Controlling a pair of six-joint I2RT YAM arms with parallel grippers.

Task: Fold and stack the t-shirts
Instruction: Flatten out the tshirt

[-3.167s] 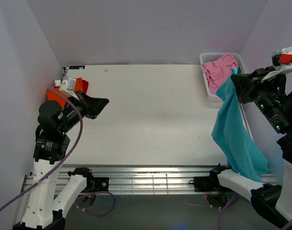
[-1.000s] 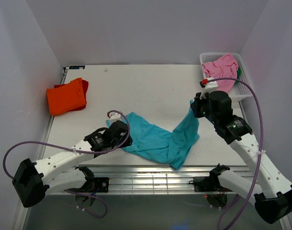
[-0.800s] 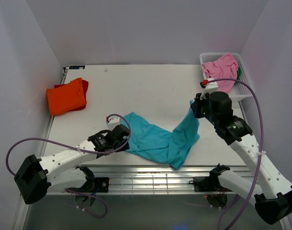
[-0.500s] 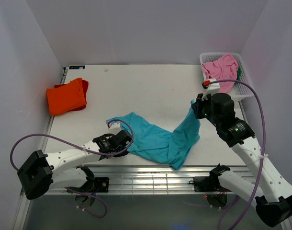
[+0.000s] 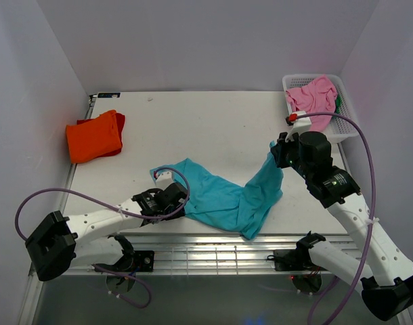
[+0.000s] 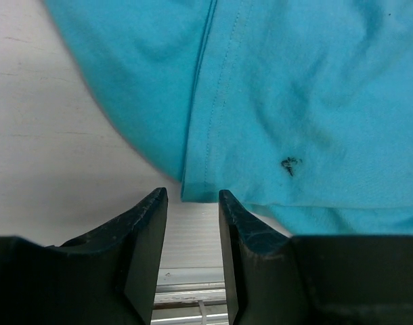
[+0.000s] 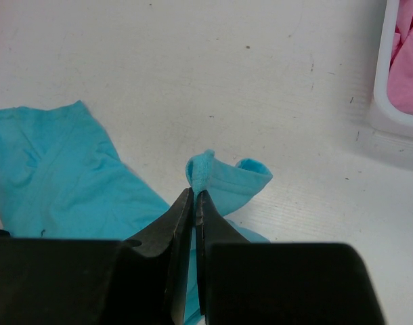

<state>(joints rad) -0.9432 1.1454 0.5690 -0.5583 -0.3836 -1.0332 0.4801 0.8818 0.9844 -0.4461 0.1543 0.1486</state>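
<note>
A teal t-shirt (image 5: 223, 196) lies crumpled across the near middle of the table. My right gripper (image 5: 274, 160) is shut on a raised fold of its edge (image 7: 208, 169), holding that end well above the table; in the right wrist view the gripper (image 7: 195, 194) pinches the cloth. My left gripper (image 5: 181, 203) is low at the shirt's near left hem. In the left wrist view that gripper (image 6: 191, 196) stands open, the hem corner (image 6: 196, 189) just past its tips and nothing clamped. An orange t-shirt (image 5: 93, 136) lies folded at the far left. A pink t-shirt (image 5: 311, 96) is in the basket.
The white lattice basket (image 5: 332, 137) stands at the far right corner, with a bit of green cloth (image 5: 338, 103) beside the pink shirt. The metal rail (image 5: 213, 254) runs along the table's near edge, close under the left gripper. Walls close in both sides.
My left gripper came down to the teal shirt's left hem, opening its jaws partway. The right gripper kept its hold and came down too.
</note>
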